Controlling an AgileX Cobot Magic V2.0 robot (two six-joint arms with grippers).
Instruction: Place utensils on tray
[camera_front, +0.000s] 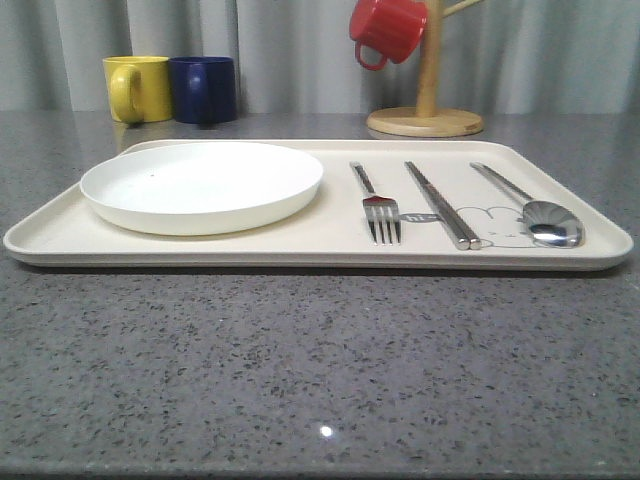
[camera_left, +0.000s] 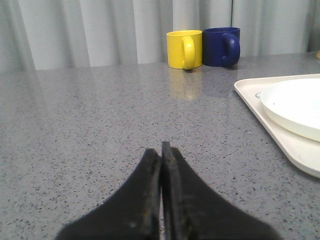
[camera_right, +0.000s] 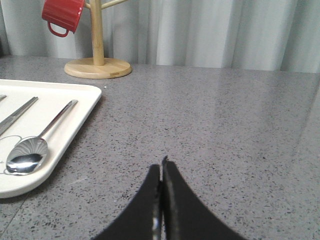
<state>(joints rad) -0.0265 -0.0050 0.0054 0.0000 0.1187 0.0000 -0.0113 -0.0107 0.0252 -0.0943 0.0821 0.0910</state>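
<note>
**Three utensils on tray; both hands closed and holding nothing**

The large cream rectangular tray (camera_front: 330, 240) with low rim and rounded corners lies on the grey speckled surface (camera_front: 300, 370). On its right half, side by side and apart, lie one slim silver fork (camera_front: 378, 208), one pair of flat metal chopsticks (camera_front: 441, 205) and one long-handled metal spoon (camera_front: 535, 210). One round white plate (camera_front: 202, 185) occupies the left half.

The chopsticks and spoon partly cover a faint grey drawing on the tray; it is hard to make out.

Behind: one yellow mug (camera_front: 138, 88), one dark blue mug (camera_front: 204, 89), one red mug (camera_front: 386, 30) on a wooden stand (camera_front: 426, 118), cut off above.

Left hand (camera_left: 161, 150): fingers together above bare surface. Right hand (camera_right: 161, 167): fingers together, beside the tray.
</note>
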